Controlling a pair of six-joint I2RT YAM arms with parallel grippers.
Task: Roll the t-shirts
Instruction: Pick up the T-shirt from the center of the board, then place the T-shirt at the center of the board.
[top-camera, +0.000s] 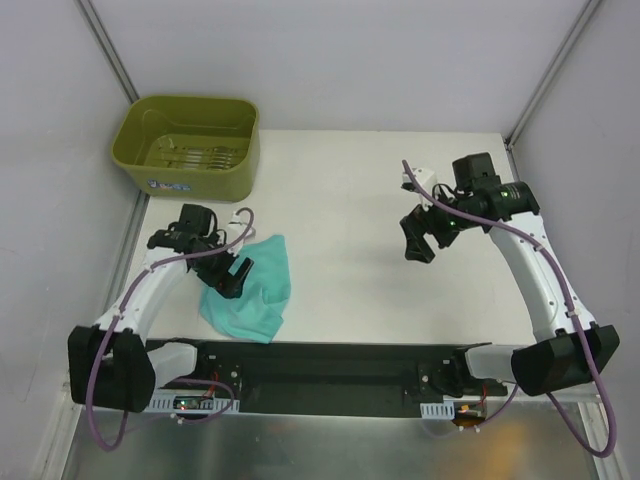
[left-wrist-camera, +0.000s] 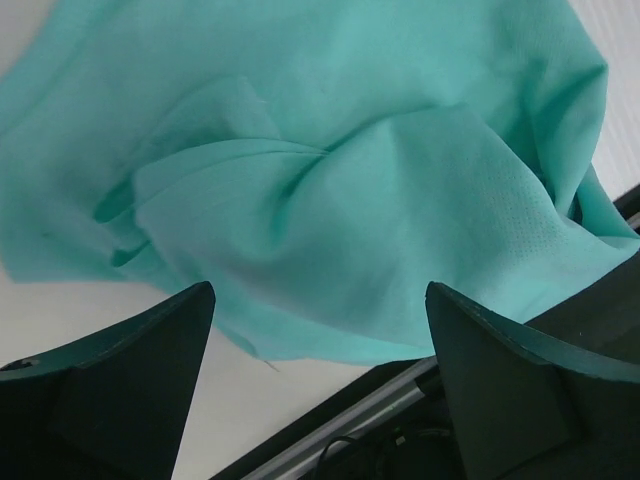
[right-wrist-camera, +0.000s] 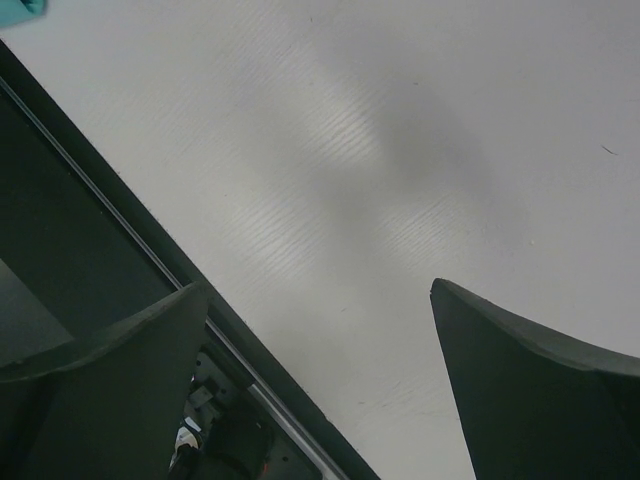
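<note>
We've got the t-shirt (top-camera: 256, 292) bunched just under the left pincer (top-camera: 232, 275), which is spread and empty. The right pincer (top-camera: 420, 246), spread too, is well off to the right.

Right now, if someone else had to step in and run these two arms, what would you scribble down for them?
The left fingers: open, empty, poised over the t-shirt.
The right fingers: open, empty, above bare table, well away from the cloth.
T-shirt: a crumpled teal heap at the table's near left, reaching the front edge.
Done: nothing visible, no roll begun.
Left: probably spread it flat, then roll it up.
</note>
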